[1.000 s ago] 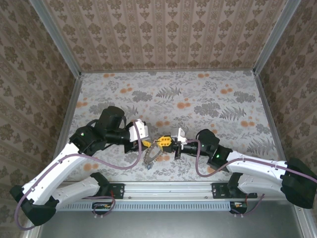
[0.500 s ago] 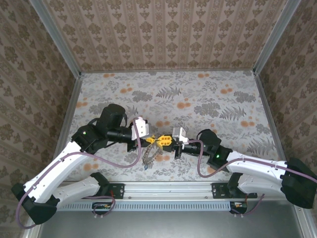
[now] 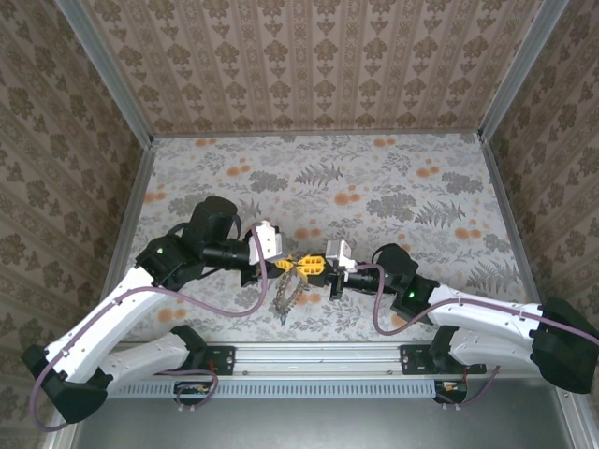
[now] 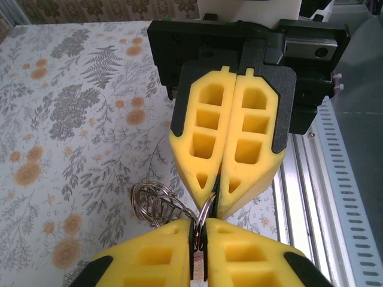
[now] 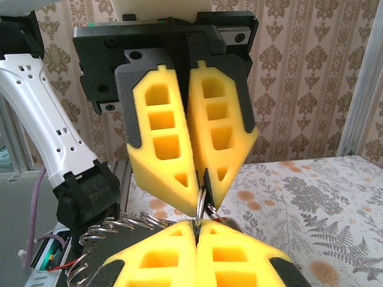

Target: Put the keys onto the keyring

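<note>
My two grippers meet tip to tip above the near middle of the table. A thin silvery ring of the keyring (image 4: 207,208) spans the small gap between them. The left gripper (image 4: 202,226) (image 3: 294,267) is closing on one side of it and the right gripper (image 5: 196,225) (image 3: 306,267) is shut on the other. The rest of the keyring (image 3: 285,301), a chain-like bunch of silvery loops (image 5: 116,230), hangs below and beside the tips. A small red piece (image 5: 214,210), perhaps a key's head, shows by the left gripper's tips. A tiny bluish bit (image 3: 282,319) hangs at the chain's lower end.
The floral-patterned table (image 3: 374,187) stretches behind the grippers, bounded by patterned walls (image 3: 309,65). The metal rail (image 3: 318,357) with the arm bases runs along the near edge, just below the hanging chain.
The left gripper moved slightly and closed further on the ring. The hanging chain swung slightly. The right arm barely moved.
</note>
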{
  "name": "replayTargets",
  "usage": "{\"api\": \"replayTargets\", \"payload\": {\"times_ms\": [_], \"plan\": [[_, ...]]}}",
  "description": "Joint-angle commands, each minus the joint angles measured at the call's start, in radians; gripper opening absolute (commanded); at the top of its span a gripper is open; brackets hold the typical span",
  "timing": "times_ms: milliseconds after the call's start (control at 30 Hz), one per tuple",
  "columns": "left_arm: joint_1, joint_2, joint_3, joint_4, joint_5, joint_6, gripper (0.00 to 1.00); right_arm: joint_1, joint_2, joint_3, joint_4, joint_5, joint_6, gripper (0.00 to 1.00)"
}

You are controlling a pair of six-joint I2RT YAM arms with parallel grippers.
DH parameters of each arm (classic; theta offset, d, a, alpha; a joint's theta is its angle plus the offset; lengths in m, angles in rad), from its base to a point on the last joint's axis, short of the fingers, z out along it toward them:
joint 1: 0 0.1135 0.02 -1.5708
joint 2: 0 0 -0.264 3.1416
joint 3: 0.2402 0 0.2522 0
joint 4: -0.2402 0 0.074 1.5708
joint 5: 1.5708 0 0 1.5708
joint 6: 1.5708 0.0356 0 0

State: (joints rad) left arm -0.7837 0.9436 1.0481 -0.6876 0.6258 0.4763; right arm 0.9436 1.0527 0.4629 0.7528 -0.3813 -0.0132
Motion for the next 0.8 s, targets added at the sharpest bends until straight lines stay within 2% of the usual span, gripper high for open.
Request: {"api": "replayTargets", "payload": {"times_ms": [0, 67, 167, 300, 467, 567, 767], "plan": [[0.007, 0.003, -0.006, -0.006, -0.022, 0.000, 0.06, 0.009, -0.017, 0.015, 0.053, -0.024, -0.018, 0.00], [0.006, -0.002, 0.003, -0.011, -0.041, 0.001, 0.00, 0.009, -0.021, 0.027, -0.008, -0.018, -0.045, 0.00], [0.006, -0.011, 0.022, -0.020, -0.076, 0.002, 0.00, 0.018, -0.049, 0.071, -0.222, -0.007, -0.153, 0.03], [-0.007, -0.020, 0.041, -0.038, -0.160, -0.001, 0.00, 0.021, -0.074, 0.144, -0.474, 0.054, -0.220, 0.27], [-0.078, 0.005, 0.086, -0.102, -0.336, 0.015, 0.00, 0.021, -0.027, 0.279, -0.740, 0.098, -0.218, 0.29], [-0.128, 0.018, 0.098, -0.123, -0.413, 0.034, 0.00, 0.022, -0.001, 0.312, -0.763, 0.096, -0.196, 0.29], [-0.159, 0.034, 0.110, -0.127, -0.426, 0.056, 0.00, 0.021, 0.033, 0.342, -0.736, 0.108, -0.197, 0.29]]}}
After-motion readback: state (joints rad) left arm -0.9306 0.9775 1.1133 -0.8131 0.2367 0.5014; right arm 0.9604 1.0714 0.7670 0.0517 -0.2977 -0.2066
